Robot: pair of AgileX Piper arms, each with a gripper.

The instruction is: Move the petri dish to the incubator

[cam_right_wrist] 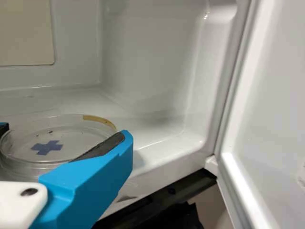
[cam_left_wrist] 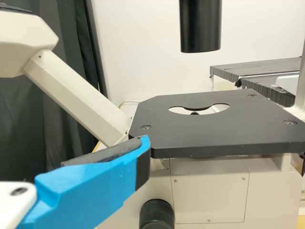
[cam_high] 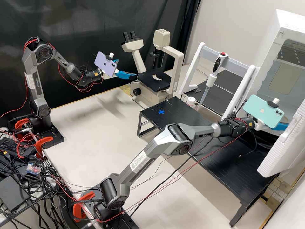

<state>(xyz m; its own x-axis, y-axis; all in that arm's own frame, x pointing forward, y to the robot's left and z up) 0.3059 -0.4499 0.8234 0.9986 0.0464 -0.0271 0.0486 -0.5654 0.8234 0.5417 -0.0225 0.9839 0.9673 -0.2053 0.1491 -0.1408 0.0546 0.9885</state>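
My right gripper [cam_high: 280, 127] is at the incubator [cam_high: 276, 68] opening in the high view, its fingertips hidden there. In the right wrist view, the right gripper [cam_right_wrist: 62, 136] is shut on the clear round petri dish [cam_right_wrist: 71, 151], one finger on either side. The dish is inside the white chamber, low over its floor; whether it touches the floor I cannot tell. A blue cross shows through it. Beside the microscope my left gripper [cam_high: 123, 68] stands open in the high view; in the left wrist view a blue finger of the left gripper [cam_left_wrist: 83, 164] is near the stage.
The incubator door [cam_high: 282, 146] stands open, and its inner face [cam_right_wrist: 274, 109] flanks the chamber. The microscope stage [cam_left_wrist: 214, 129] is close to the left gripper. A pipette [cam_high: 209, 81] hangs on a white stand behind the black table [cam_high: 178, 108], which bears a blue cross.
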